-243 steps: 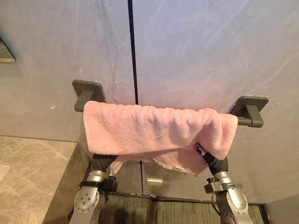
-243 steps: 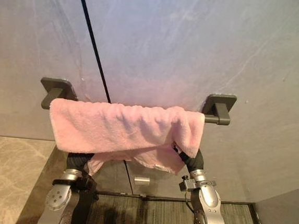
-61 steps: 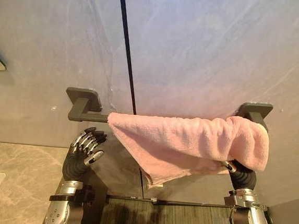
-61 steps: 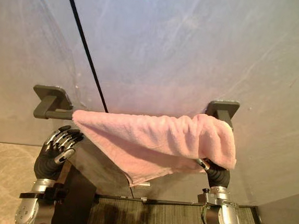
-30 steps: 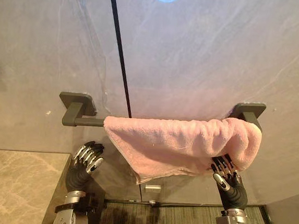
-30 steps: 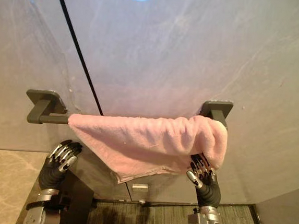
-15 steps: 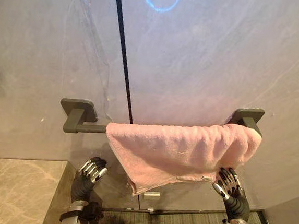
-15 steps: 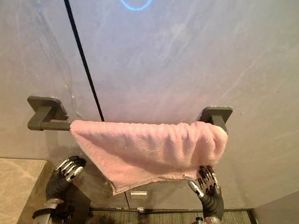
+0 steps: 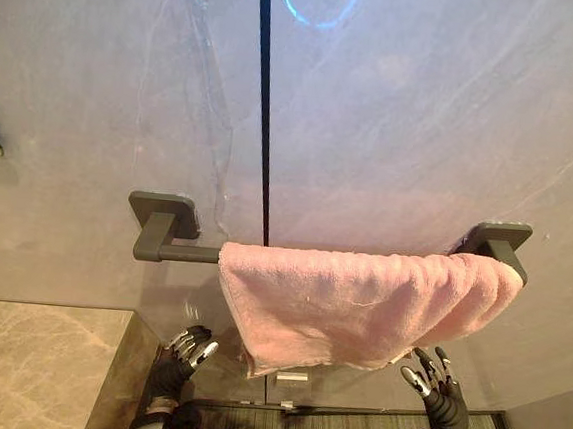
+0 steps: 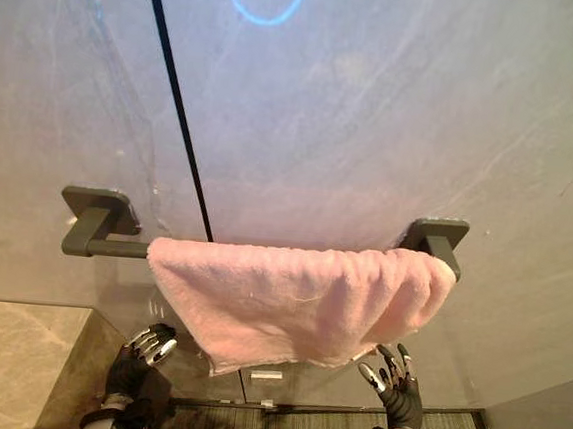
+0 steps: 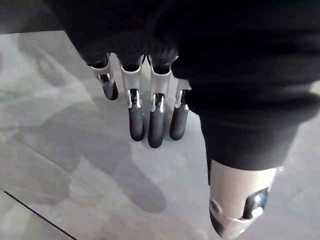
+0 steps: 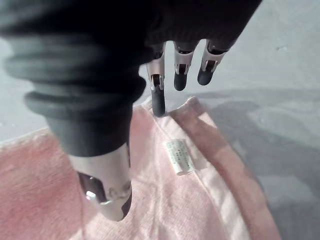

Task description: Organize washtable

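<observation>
At the bottom of the head views, nearest the camera, both hands are seen raised towards the wall. The left hand [image 9: 184, 348] is held beside the stone counter [image 9: 33, 353], its fingers straight and slightly apart, with nothing between them. The right hand [image 9: 436, 382] is held up at the lower right, its fingers straight and slightly fanned, also empty.

Just above the right hand hangs the pink towel [image 9: 359, 306]. Its lower hem and white label [image 12: 179, 157] are seen just past the fingertips in the right wrist view. Whether the fingertips touch the cloth cannot be told.

Further back, the towel is draped over a dark bar [image 9: 188, 254] fixed to the grey wall [image 9: 406, 115]. The towel's long axis runs along the bar, from side to side. It is gathered towards the right end, where the cloth is bunched against the bracket, and the left stretch of the bar is bare.

The towel therefore lies up and to the left of the right hand, which is the nearer one. The left hand is set below the bare stretch, apart from the towel's left edge. Any centring would probably call for the cloth to be drawn leftwards along the bar.
</observation>
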Controlling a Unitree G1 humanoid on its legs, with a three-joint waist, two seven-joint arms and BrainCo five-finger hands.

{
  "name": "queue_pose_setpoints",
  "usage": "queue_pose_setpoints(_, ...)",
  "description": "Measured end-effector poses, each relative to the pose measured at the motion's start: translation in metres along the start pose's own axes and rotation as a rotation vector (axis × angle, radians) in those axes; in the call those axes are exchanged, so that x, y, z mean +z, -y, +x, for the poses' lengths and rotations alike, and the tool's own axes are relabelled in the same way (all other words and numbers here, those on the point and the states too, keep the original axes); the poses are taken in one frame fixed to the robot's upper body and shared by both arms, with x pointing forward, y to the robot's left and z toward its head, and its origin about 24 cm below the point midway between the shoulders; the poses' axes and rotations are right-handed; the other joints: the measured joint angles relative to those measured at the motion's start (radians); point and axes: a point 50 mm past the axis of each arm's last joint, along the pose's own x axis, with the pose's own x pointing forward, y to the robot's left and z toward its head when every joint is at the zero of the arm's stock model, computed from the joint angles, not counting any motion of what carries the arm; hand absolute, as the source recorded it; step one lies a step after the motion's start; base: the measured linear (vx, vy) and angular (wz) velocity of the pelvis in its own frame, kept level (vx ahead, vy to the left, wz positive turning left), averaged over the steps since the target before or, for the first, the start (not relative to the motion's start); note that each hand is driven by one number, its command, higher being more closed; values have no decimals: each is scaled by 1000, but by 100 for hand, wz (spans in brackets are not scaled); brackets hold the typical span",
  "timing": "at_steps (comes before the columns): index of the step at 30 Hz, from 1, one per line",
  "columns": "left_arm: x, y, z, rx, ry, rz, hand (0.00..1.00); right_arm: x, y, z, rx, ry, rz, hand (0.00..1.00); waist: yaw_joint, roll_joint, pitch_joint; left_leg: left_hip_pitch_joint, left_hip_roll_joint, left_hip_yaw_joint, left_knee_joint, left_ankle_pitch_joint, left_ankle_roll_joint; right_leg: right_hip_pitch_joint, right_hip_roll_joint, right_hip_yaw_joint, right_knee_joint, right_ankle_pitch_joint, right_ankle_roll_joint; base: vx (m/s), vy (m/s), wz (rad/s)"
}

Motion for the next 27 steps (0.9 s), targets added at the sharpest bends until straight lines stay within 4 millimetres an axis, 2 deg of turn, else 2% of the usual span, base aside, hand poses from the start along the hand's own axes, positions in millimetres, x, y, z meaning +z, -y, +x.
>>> queue_pose_setpoints(4, -20, -3, 3, 0, -97, 38, 0, -23, 8, 3, -21, -111, -64, 0, -1, 9, -2, 10, -2, 4, -15, 7, -1, 0, 0, 3, 1, 0, 0, -6, -1, -3)
queue_pose_setpoints(11, -41, -6, 5, -13, -209, 130, 0, -56, 20, 2, -34, -284, -162, 0, -5, 14, -8, 50, -16, -6, -119, 79, -11, -12, 2, -3, 0, 0, 0, -1, -19, 4)
queue_pose_setpoints(13, -48, -7, 3, -24, -247, 154, 0, -60, 22, 5, -29, -312, -193, 0, -9, 17, -7, 56, -18, -17, -140, 95, -10, -13, 3, -4, -1, 1, -2, -43, -39, 11)
queue_pose_setpoints(15, -60, -8, 1, -32, -310, 200, 0, -66, 25, 13, -18, -363, -247, 0, -27, 17, -4, 71, -20, -24, -169, 118, -11, -12, 5, -9, -3, 5, -7, -44, -24, 11)
queue_pose_setpoints(27, -82, -30, -7, 1, -467, 318, 0, -80, 34, 19, -10, -481, -422, 0, -29, 22, 29, 82, -32, -45, -248, 180, -5, -13, 14, -25, -53, 53, -14, -71, -11, 2)
